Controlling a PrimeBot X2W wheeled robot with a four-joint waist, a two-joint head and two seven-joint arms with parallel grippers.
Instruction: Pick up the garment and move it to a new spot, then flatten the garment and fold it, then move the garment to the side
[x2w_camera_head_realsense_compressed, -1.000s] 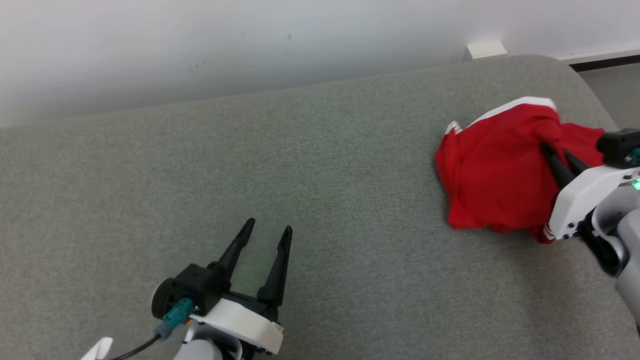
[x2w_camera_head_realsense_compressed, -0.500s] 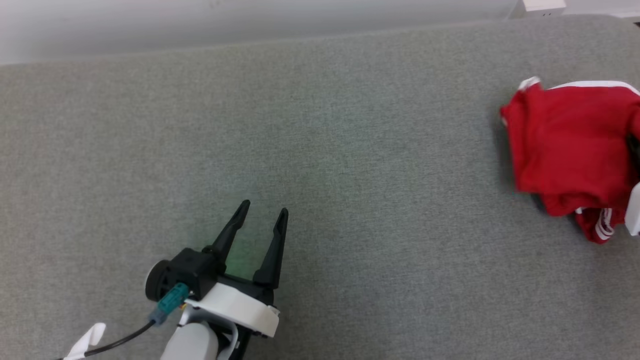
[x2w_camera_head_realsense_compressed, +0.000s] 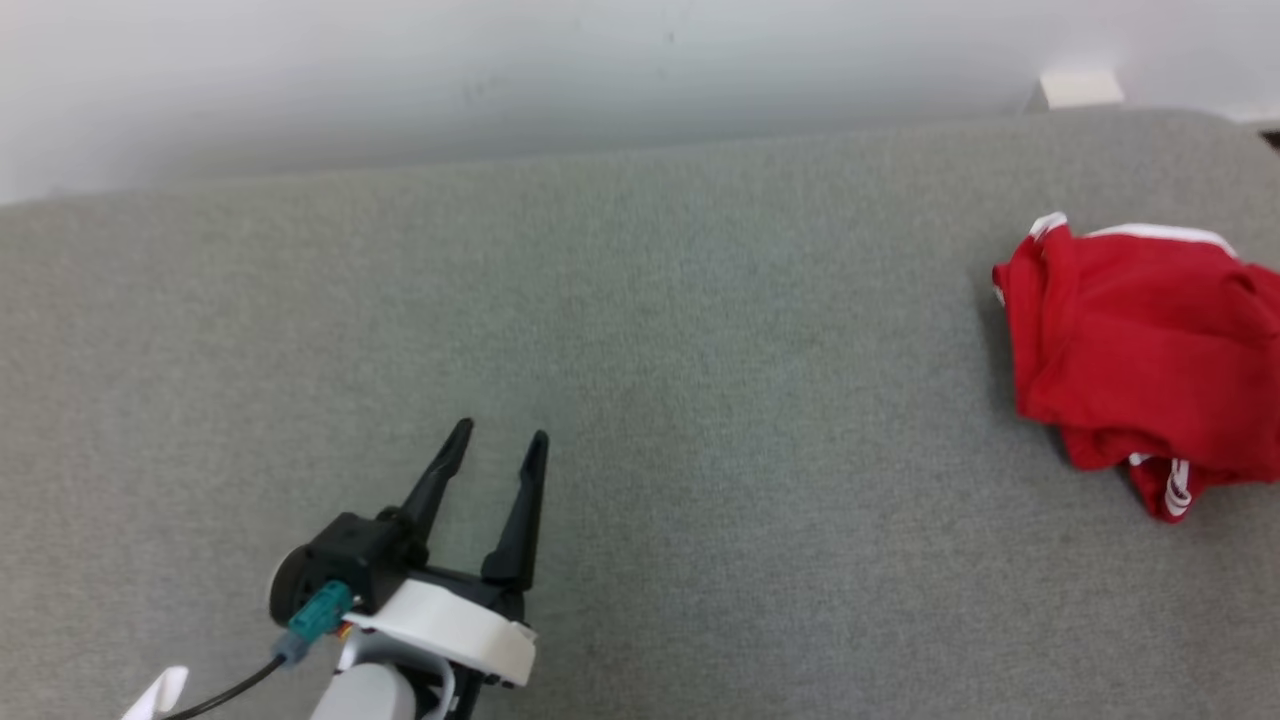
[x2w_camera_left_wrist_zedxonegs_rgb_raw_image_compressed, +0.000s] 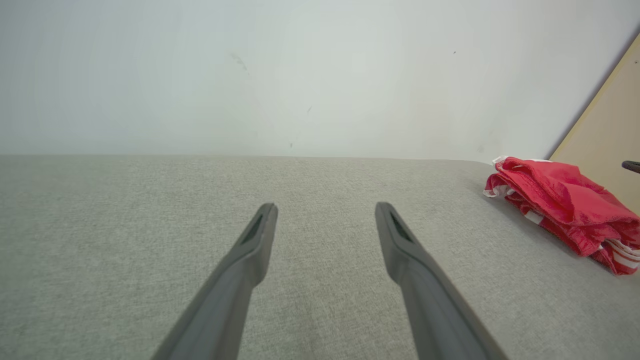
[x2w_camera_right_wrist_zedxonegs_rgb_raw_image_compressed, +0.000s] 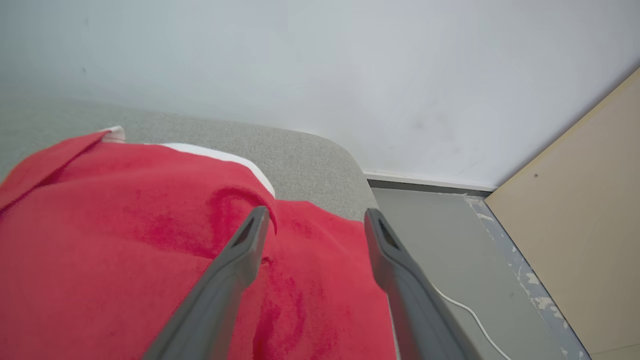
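Red garment (x2w_camera_head_realsense_compressed: 1130, 340) is seen bunched at the far right corner of the padded surface (x2w_camera_head_realsense_compressed: 700, 350), ungripped. Right hand (x2w_camera_right_wrist_zedxonegs_rgb_raw_image_compressed: 316, 212) is held open just over it, nothing pinched. Left hand (x2w_camera_head_realsense_compressed: 500, 432) is moving, open, over bare fabric, presumably kept clear.

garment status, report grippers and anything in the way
Left gripper open over grey cushion. Right gripper open, fingers above garment, not gripping. It lies bunched at cushion's right end. White cable on floor beyond.
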